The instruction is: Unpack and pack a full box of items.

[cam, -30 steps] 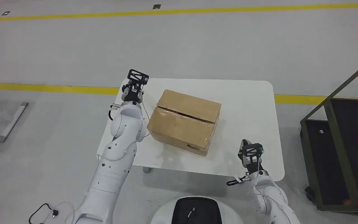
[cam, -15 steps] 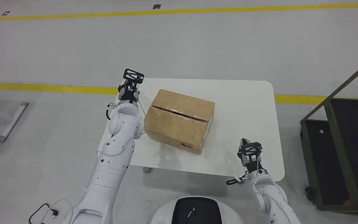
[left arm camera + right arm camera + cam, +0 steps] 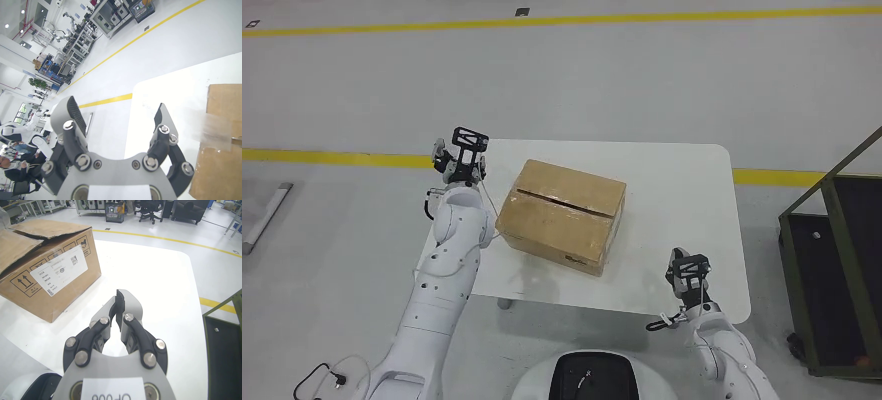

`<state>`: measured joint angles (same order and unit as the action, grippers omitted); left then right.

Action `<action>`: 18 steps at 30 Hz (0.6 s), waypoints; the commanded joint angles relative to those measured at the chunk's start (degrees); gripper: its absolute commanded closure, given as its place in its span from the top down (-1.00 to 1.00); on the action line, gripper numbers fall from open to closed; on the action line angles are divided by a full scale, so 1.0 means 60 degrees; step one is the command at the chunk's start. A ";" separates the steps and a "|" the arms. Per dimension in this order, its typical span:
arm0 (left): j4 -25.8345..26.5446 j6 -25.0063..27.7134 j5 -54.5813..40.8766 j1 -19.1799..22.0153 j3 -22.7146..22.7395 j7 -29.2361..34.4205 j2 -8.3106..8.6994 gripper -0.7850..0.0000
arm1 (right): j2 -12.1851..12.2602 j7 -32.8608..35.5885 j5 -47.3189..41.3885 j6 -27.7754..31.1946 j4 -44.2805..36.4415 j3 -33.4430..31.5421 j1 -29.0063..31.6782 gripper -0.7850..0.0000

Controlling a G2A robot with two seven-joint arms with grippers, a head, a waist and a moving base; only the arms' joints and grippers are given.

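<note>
1. Brown cardboard box [image 3: 562,215] sits on the white worktop [image 3: 682,190], just left of the top view's centre and turned at a slight angle. Its top flaps [image 3: 47,230] are folded down (loosely, with one edge lifted a little).
2. Left claw [image 3: 468,140] hangs at the worktop's upper-left corner, near the box's left end, spread wide with nothing in it.
3. Right claw [image 3: 689,268] is at the worktop's lower-right corner, well apart from the box, closed tight and empty.
</note>
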<state>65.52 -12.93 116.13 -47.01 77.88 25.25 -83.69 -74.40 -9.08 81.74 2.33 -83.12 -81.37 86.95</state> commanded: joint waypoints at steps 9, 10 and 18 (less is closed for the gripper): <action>-0.0337 -0.0414 0.0469 -0.0032 0.0536 -0.0048 0.0116 1.00 | 0.0003 -0.0015 0.0076 0.0027 -0.0019 0.0050 0.0014 -1.00; -0.0324 -0.0412 0.0471 -0.0066 0.0554 -0.0066 0.0119 1.00 | 0.0004 -0.0026 0.0081 0.0025 -0.0018 0.0051 0.0019 -1.00; 0.0816 0.0638 -0.0198 -0.0875 0.0365 -0.0334 0.0093 1.00 | 0.0011 -0.0037 0.0066 0.0092 -0.0094 0.0053 0.0054 -1.00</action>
<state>69.12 -10.29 115.26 -51.37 80.46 23.68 -83.11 -74.34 -9.29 82.22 2.78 -83.58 -81.06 87.25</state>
